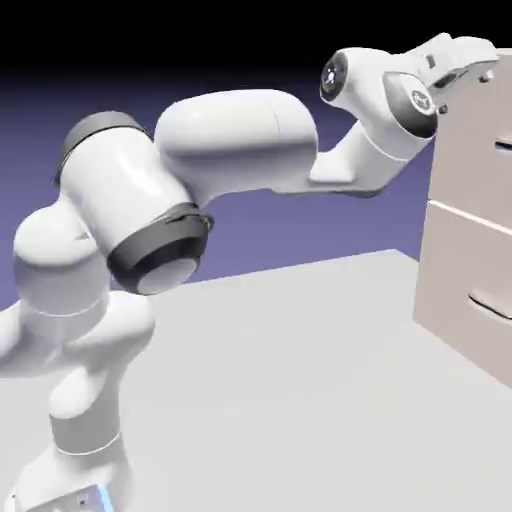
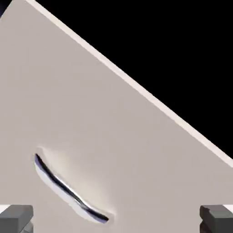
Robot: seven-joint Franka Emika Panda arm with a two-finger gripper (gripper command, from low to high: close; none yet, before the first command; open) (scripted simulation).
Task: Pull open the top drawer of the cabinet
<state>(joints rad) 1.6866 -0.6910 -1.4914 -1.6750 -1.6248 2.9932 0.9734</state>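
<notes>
The beige cabinet (image 1: 450,260) stands at the exterior view's right edge. Its top drawer (image 1: 470,160) is a flat front whose dark handle (image 1: 503,147) just shows at the frame's edge. My gripper (image 1: 480,66) hovers by the cabinet's upper front corner, higher than that handle and close to the front. In the hand view the top drawer (image 2: 91,113) fills most of the frame. Its thin dark handle (image 2: 68,190) runs slanted at the lower left. My gripper (image 2: 116,223) is open, and its grey fingertips (image 2: 16,218) sit far apart with nothing between them. The handle lies left of the gap's middle.
The lower drawer (image 1: 460,280) with its own handle (image 1: 490,302) sits under the top one. The cabinet rests on the grey table (image 1: 280,380). My white arm (image 1: 230,140) arches from the lower left toward the cabinet.
</notes>
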